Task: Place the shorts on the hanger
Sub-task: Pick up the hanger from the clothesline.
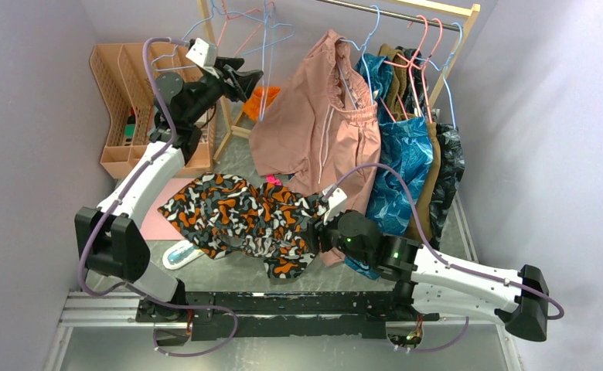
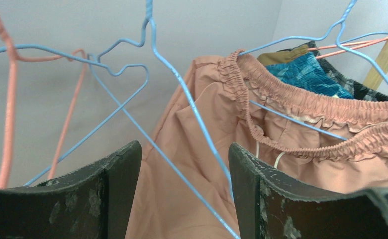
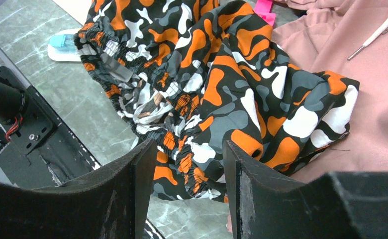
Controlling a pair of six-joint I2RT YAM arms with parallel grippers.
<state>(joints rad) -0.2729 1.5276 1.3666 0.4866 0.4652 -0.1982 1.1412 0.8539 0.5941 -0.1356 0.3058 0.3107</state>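
On the grey table [image 1: 223,272] between the two arms, the shorts [image 1: 233,216] lie in a loose, rumpled spread. Their gathered waistband is bunched toward the near edge and one leg overlaps the hem of the dusty-pink garment [image 1: 314,116] hanging from the rail [image 1: 407,11]. None of the fabric is lifted or threaded onto anything, so the main part of the job is not yet done. The left gripper [image 1: 252,76] is raised to the left end of the rack, among the bare hangers. In its wrist view the jaws stand well apart, and a wire of the light-blue hanger [image 2: 192,112] runs down through the gap without touching either pad. It has hold of nothing, and the hanger hangs free by its hook beside a pink one rather than being carried. The right gripper [image 1: 318,232] sits low at the right edge of the shorts, its jaws about half parted over the elastic waistband. The print shows through the gap, but no fold looks pinched between the fingers, so I judge it empty and poised for a pick. By this reading the task is at an early stage — both tools are stationed at their targets with neither one secured. What is left is to take a firm hold of the hanger, gather the waistband, bring the two together, and drape or thread the shorts over the frame.
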